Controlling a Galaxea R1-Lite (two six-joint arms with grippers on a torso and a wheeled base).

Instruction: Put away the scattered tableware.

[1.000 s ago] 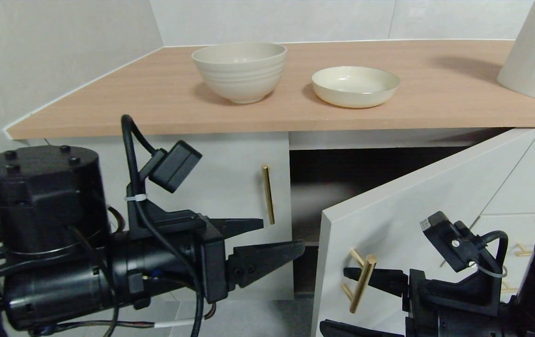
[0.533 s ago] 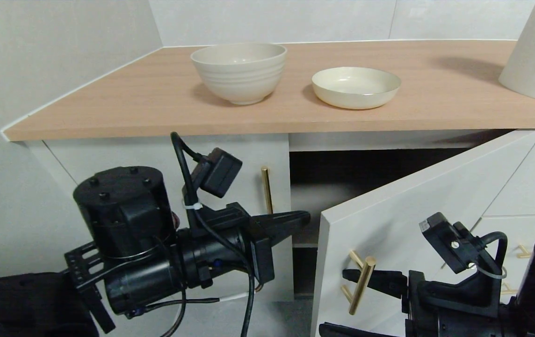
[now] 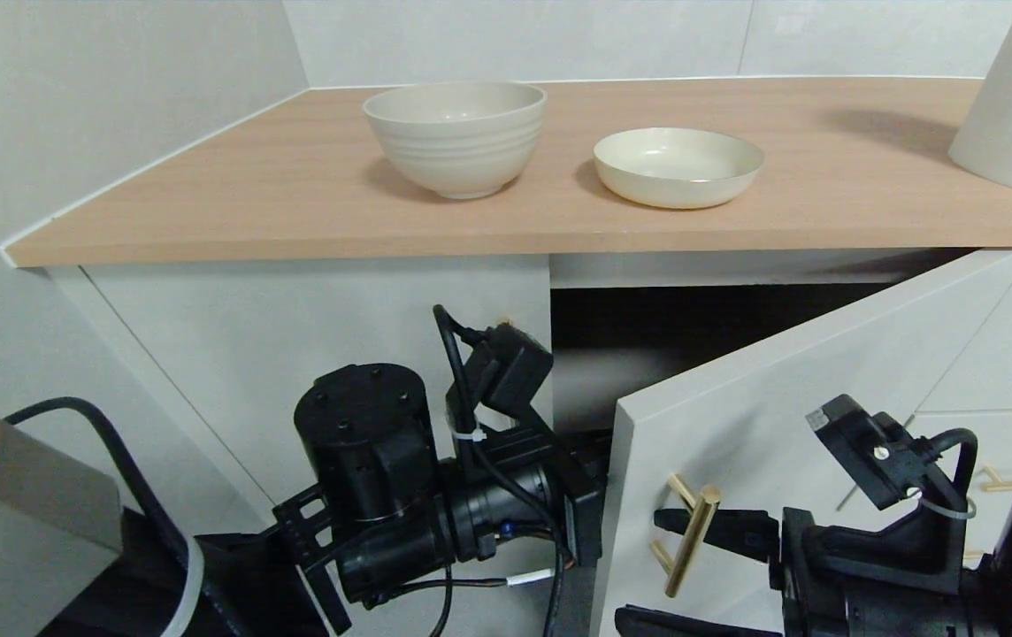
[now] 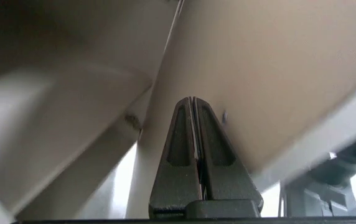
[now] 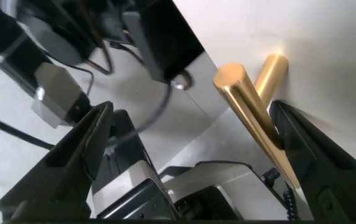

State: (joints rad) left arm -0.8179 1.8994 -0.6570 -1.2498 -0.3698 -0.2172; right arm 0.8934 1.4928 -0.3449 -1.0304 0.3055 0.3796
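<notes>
On the counter [image 3: 249,203], bowl [image 3: 455,133] and dish [image 3: 677,164] are sitting unstored. Right gripper [image 5: 193,134] is gaping around the door handle [image 3: 690,540]; left gripper [image 4: 193,149] is hanging closed, empty.

Left fingers [image 4: 179,146] together, right fingers [image 5: 81,155] apart.

A kitchen, probably in a home: a wood-look counter [image 3: 294,203] carries a ribbed cream bowl [image 3: 456,137] and a shallow dish [image 3: 677,165]. White cupboards [image 3: 276,345] with brass bar handles [image 3: 692,540] stand below, one cupboard door [image 3: 824,354] ajar, and a pale tiled wall [image 3: 515,35] runs behind.
</notes>
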